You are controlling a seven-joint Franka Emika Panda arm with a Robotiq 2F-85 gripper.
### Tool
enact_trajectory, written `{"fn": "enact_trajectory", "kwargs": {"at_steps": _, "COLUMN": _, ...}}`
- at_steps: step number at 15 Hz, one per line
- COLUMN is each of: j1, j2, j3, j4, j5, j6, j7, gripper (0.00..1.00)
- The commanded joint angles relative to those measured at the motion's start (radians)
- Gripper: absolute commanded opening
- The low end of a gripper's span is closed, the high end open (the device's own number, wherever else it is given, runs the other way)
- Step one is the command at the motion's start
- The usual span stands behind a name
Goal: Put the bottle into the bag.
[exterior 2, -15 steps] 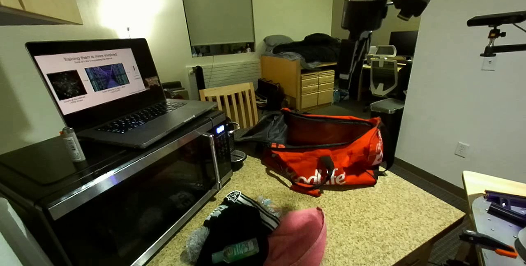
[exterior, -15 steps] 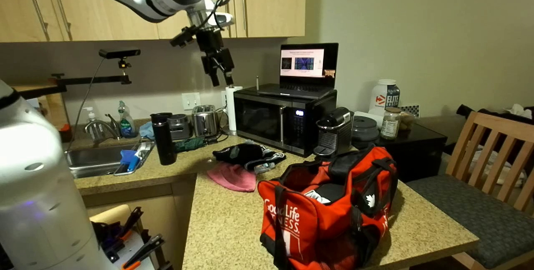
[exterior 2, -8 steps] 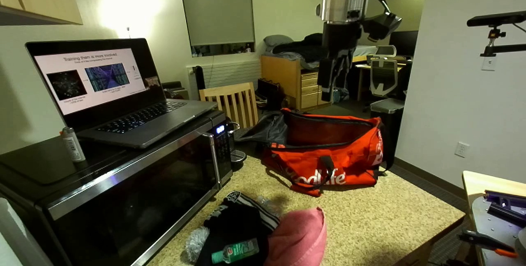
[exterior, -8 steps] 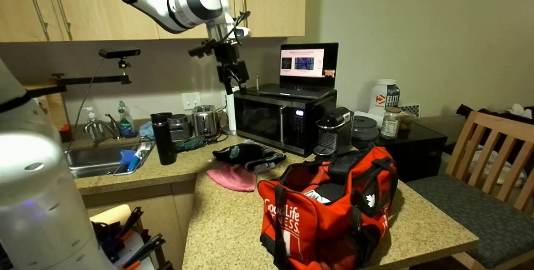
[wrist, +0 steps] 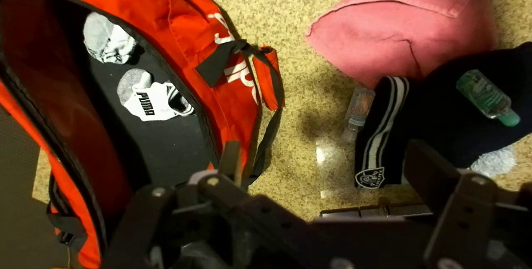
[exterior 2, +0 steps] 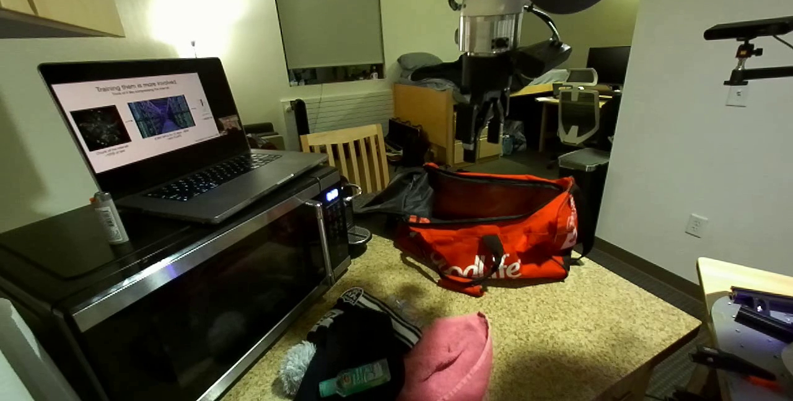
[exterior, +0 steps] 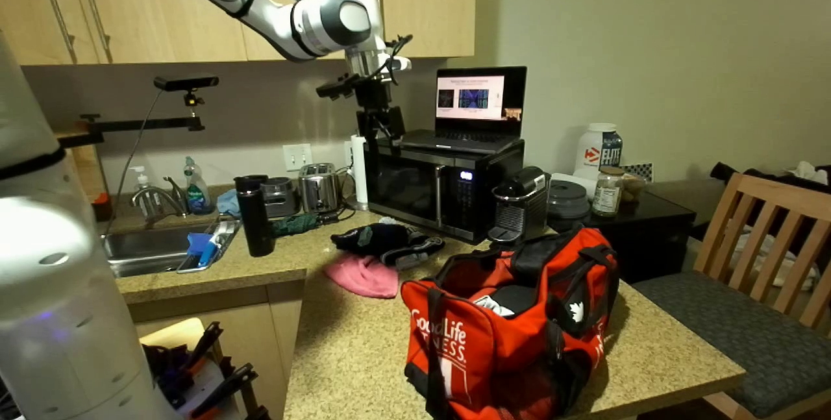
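Countertop (exterior: 350, 348) — green bottle (wrist: 485, 95), bag (exterior: 513, 339) below end effector (exterior 2: 482, 144).

Red-and-black bag (exterior 2: 526, 237), lettered white; green bottle (wrist: 484, 94) and clear bottle (wrist: 358, 107); pink cloth (wrist: 399, 36); black hat (wrist: 440, 102) striped in white; speckled tan tabletop (wrist: 291, 19).

The red and black fabric bag (exterior 2: 526, 243) stands upright on the counter (exterior 2: 576, 320), its top gaping open (white lettering runs along the side). A small see-through green bottle (wrist: 486, 96), capped, lies flat on a black hat (wrist: 436, 107); a clear bottle (wrist: 358, 113) lies on its side on the counter, just beside that hat.
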Motion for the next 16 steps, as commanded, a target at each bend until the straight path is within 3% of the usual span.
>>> {"fn": "enact_trajectory", "kwargs": {"at_steps": 1, "j1": 0.023, "j2": 0.058, "j3": -0.016, "j4": 0.039, "j5": -0.049, "j6": 0.025, "j7": 0.022, "gripper": 1.0}}
{"fn": "enact_trajectory", "kwargs": {"at_steps": 16, "j1": 0.09, "j2": 0.3, "j3": -0.067, "j4": 0.116, "j5": -0.058, "j6": 0.175, "j7": 0.003, "gripper": 1.0}}
